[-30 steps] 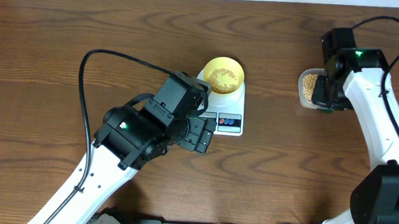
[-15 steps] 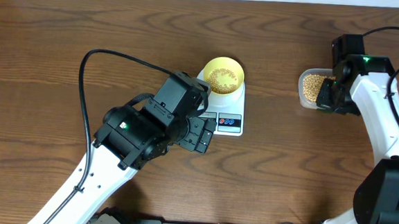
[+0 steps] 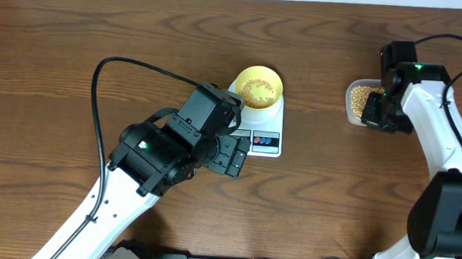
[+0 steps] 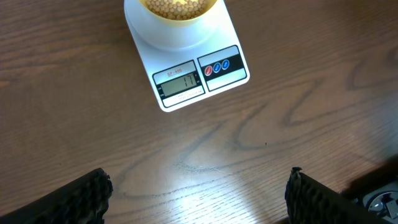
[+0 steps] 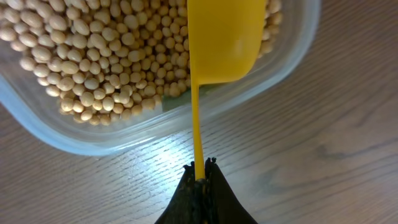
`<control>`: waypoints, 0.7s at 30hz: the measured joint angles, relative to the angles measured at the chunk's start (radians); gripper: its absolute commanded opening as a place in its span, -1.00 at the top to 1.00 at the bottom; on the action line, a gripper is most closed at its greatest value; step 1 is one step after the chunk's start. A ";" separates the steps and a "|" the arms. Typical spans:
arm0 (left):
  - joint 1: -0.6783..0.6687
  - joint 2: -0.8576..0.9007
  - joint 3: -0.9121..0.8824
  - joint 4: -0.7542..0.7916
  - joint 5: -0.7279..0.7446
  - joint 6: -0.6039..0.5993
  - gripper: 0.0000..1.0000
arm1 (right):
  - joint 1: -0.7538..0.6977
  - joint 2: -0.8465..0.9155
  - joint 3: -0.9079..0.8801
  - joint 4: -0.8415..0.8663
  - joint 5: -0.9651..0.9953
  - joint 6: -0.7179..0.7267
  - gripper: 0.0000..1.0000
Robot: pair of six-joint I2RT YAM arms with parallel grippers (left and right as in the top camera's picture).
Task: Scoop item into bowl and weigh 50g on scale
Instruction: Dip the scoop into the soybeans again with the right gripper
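The pale-yellow bowl [image 3: 258, 87] holds tan beans and stands on the white scale [image 3: 264, 130]; both also show in the left wrist view, the bowl [image 4: 177, 7] at the top edge and the scale [image 4: 199, 78] with its display lit. My left gripper [image 4: 198, 196] is open and empty, high over bare wood in front of the scale. My right gripper [image 5: 200, 169] is shut on the handle of a yellow scoop [image 5: 221, 43]. The scoop's cup sits over the right end of a clear tub [image 5: 81, 140] full of beans [image 5: 93, 56]. The tub also shows overhead [image 3: 358, 99].
The left arm [image 3: 162, 145] lies across the table's middle left, its gripper beside the scale. The right arm [image 3: 436, 126] runs along the right edge. The table's far edge is just beyond the tub and bowl.
My right gripper has shifted slightly right and then back a little over the tub, uncovering more beans. The left arm, bowl and scale have not moved.
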 measured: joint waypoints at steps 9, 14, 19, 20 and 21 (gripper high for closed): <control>0.000 0.000 0.000 0.000 0.000 0.000 -0.83 | 0.000 0.028 0.000 -0.029 -0.087 -0.015 0.98; 0.000 0.000 0.000 0.000 0.000 0.000 -0.83 | 0.000 0.028 0.000 -0.045 -0.155 -0.039 0.98; 0.000 0.000 0.000 0.000 0.000 0.000 -0.83 | -0.005 0.028 0.000 -0.048 -0.203 -0.057 0.98; 0.000 0.000 0.000 0.000 0.000 0.000 -0.83 | -0.007 0.028 0.000 -0.048 -0.210 -0.061 0.98; 0.000 0.000 0.000 0.000 0.000 0.000 -0.83 | -0.011 0.028 0.001 -0.049 -0.219 -0.065 0.98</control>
